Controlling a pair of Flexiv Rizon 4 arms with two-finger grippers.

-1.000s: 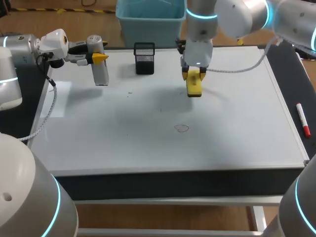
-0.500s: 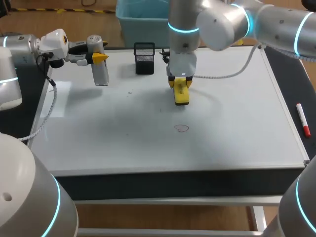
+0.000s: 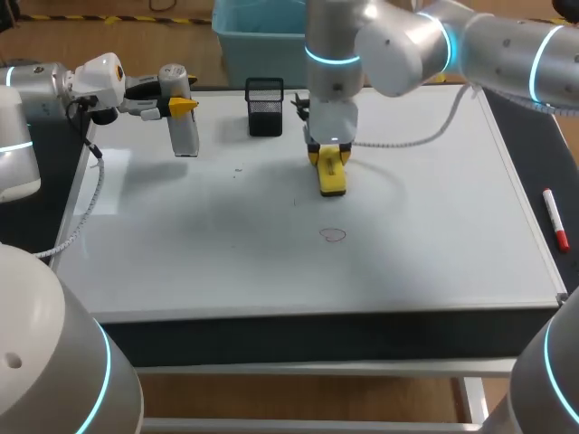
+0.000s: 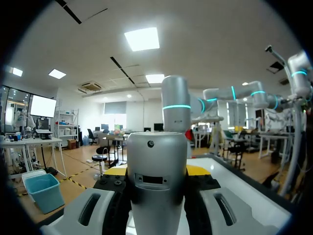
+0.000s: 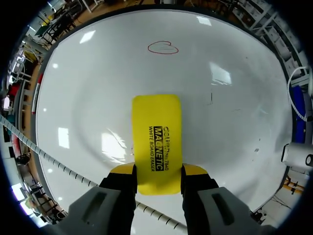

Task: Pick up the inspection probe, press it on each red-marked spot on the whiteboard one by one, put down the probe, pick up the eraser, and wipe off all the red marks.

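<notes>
Wiping step in hand. My right gripper [image 3: 332, 163] is clamped on the yellow eraser [image 5: 156, 142] from both sides, its free end pointing toward the near edge, over the middle of the whiteboard [image 3: 434, 244]. I cannot tell whether the pad touches the surface. One red mark [image 3: 334, 235], a thin ring, lies just on the near side of the eraser, apart from it. My left gripper [image 3: 178, 106] grips the inspection probe [image 3: 184, 131] at the far left of the board — not set down. Judgement: next, draw the eraser toward the near edge, flat and pressed, and sweep across the whole ring — a tilted pass would likely leave an arc.
</notes>
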